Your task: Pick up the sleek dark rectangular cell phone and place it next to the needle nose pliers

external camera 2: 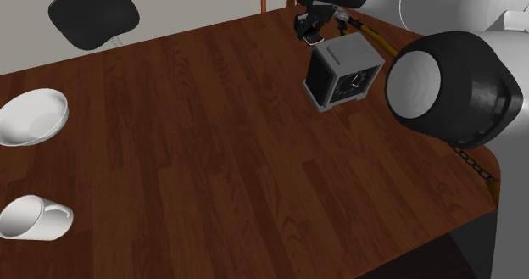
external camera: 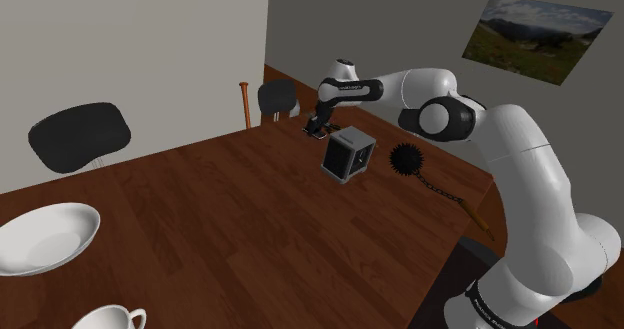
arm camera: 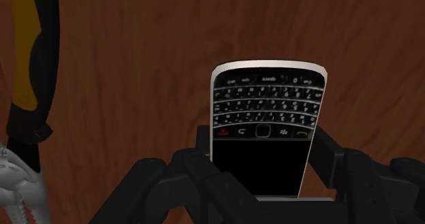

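Although the wooden table point(external camera: 200, 207) offers plenty of bare board, the room for release is narrow; by judgement, the placing step is in hand. The white arm point(external camera: 520, 167) reaches toward ten o'clock from its stand in the shoulder view. A grey cube-shaped box point(external camera 2: 343, 74) stands at five o'clock from the gripper point(external camera 2: 312, 31) in the second exterior view, so any descent should avoid it. The needle nose pliers point(arm camera: 30, 66) lie just beside the gripper, at about three o'clock from it in that same view. The cell phone point(arm camera: 265, 127) is clamped between the two black fingers point(arm camera: 327, 158), which press on its long edges. Whether it touches the wood cannot be determined.

Recommendation: lower straight and keep the phone flat and clear of the pliers' handle. Part the fingers only once its back rests on the table.

Materials:
- **Table:** dark reddish planks, smooth, with visible grain.
- **Pliers:** curved yellow-and-black grips and pale metal.
- **Phone:** a slim rounded rectangle with a glossy black screen, rows of small keys and a silver rim.
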### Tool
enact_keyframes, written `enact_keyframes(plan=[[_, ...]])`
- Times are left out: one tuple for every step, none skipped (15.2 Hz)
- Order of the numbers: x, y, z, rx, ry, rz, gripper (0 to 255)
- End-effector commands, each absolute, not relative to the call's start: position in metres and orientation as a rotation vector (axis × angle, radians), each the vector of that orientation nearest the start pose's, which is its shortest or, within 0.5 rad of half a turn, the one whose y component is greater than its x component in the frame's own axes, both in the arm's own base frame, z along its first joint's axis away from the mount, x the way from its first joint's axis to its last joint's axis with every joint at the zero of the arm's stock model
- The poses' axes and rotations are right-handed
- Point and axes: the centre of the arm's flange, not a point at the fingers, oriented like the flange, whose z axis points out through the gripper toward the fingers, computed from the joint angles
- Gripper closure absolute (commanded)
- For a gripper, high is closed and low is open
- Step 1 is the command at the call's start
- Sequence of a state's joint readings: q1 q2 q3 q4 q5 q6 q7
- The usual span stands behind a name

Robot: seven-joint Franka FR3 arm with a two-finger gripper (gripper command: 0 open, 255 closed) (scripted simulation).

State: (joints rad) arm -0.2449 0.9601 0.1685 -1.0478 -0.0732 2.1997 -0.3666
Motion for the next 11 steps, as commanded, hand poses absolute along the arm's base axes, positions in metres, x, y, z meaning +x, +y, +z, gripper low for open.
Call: enact_keyframes(plan=[[0.79,-0.114,0.267,-3.08,-0.376,-0.332,255],[0.79,-0.114,0.261,-3.08,-0.376,-0.332,255],[0.79,-0.114,0.256,-3.08,-0.376,-0.332,255],[0.79,-0.114,0.251,-3.08,-0.376,-0.332,255],[0.79,-0.114,0.246,-3.08,-0.376,-0.332,255],[0.79,-0.114,0.24,-3.08,-0.376,-0.332,255],[0.79,-0.114,0.235,-3.08,-0.376,-0.332,255],[0.79,-0.114,0.23,-3.08,-0.376,-0.332,255],[0.79,-0.114,0.224,-3.08,-0.376,-0.332,255],[0.79,-0.114,0.219,-3.08,-0.376,-0.332,255],[0.79,-0.114,0.214,-3.08,-0.376,-0.332,255]])
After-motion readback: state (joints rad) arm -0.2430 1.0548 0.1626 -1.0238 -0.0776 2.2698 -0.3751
